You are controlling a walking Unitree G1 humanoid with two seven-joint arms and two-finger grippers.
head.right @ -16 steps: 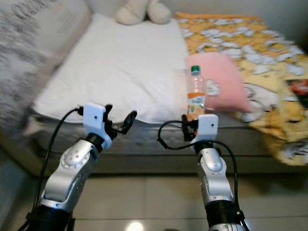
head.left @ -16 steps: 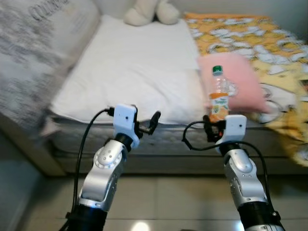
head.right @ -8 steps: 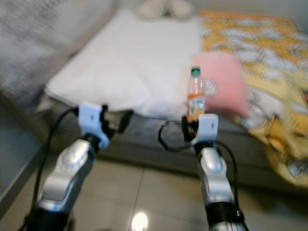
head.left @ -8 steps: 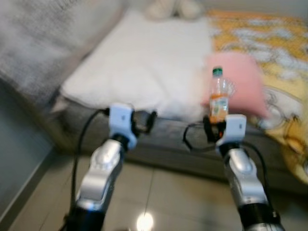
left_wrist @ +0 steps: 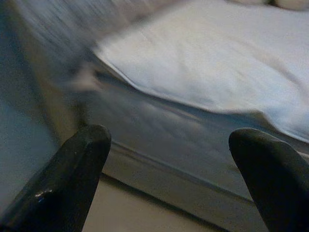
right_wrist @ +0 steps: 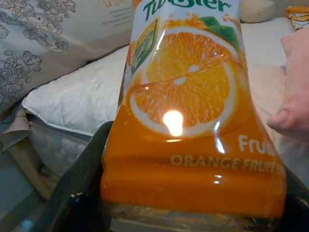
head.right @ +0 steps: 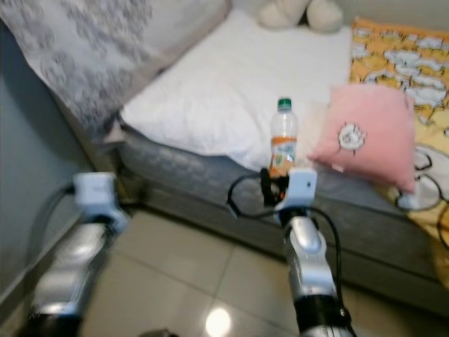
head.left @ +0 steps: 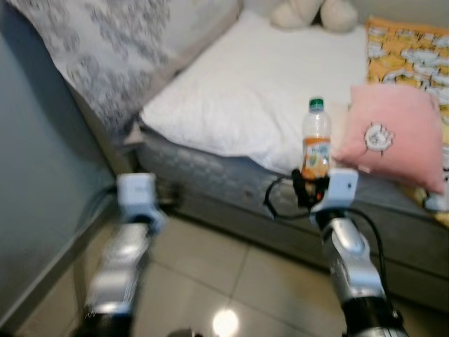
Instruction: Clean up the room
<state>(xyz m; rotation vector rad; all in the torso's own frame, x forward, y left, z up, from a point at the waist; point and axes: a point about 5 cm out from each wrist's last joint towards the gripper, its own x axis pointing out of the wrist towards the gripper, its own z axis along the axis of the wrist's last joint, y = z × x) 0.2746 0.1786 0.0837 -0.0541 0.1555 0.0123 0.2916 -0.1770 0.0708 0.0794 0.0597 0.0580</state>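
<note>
An orange juice bottle [head.left: 316,140] is held upright, green cap up, in the right gripper [head.left: 312,184], whose fingers [right_wrist: 79,181] are pinched around its lower body. It is carried in front of the near edge of the bed [head.left: 210,172], clear of the mattress, probably so that it can be taken away without spilling. Behind it lie a white pillow [head.left: 266,84] and, to the right, a pink cushion [head.left: 393,133]. A plush toy [head.left: 309,12] sits at the far end. The left gripper [left_wrist: 169,164] is held low over the floor [head.left: 210,274] at left, its fingers [left_wrist: 72,179] spread wide and holding nothing.
</note>
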